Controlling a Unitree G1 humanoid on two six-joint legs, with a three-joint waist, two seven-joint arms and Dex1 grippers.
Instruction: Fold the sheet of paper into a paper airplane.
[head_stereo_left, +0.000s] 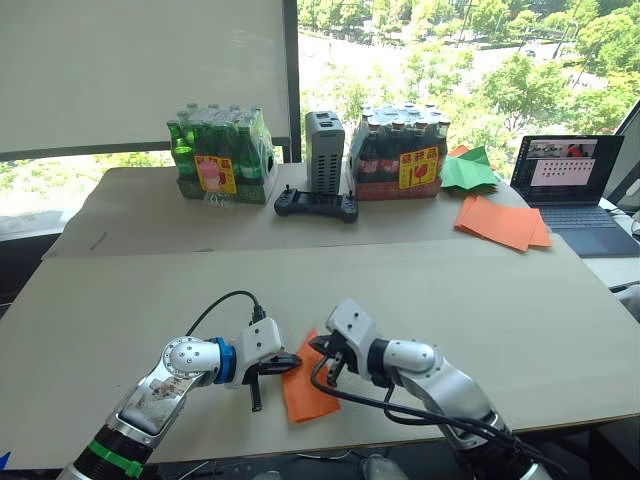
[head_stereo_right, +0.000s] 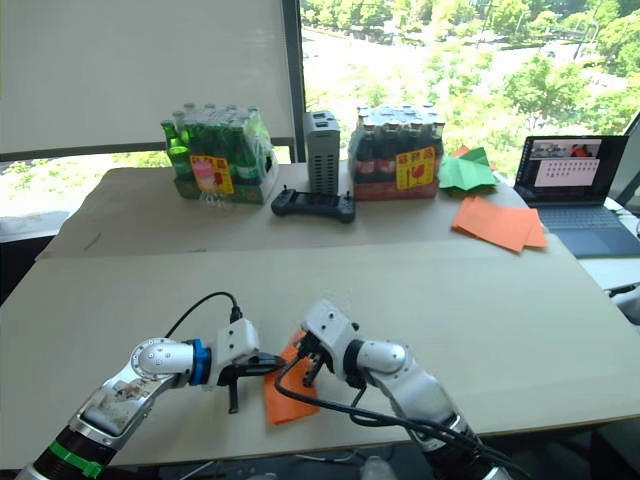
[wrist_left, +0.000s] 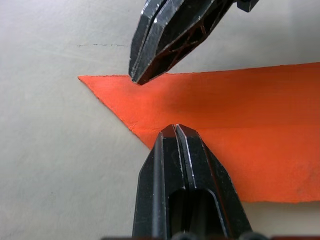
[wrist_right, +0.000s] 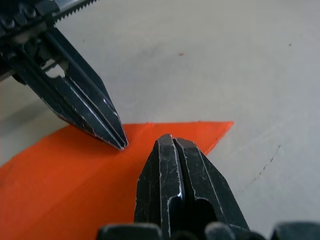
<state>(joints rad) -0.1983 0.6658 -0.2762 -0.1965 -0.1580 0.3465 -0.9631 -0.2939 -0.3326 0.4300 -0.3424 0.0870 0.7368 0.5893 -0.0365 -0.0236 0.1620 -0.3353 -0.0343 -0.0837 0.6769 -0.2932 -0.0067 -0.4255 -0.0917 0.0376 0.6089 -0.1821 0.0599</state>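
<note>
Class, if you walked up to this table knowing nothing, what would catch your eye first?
Near the table's front edge, the left gripper and right gripper, both shut, press their tips on the folded orange sheet of paper. Behind stand two shrink-wrapped bottle packs, with loose orange sheets to the right.

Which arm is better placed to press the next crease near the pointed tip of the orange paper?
Probably the right. The right gripper, fingers shut, rests nearest the pointed tip of the folded bright-orange sheet of paper. The left gripper, also shut, touches the paper's edge further back, suited to holding it down.
</note>
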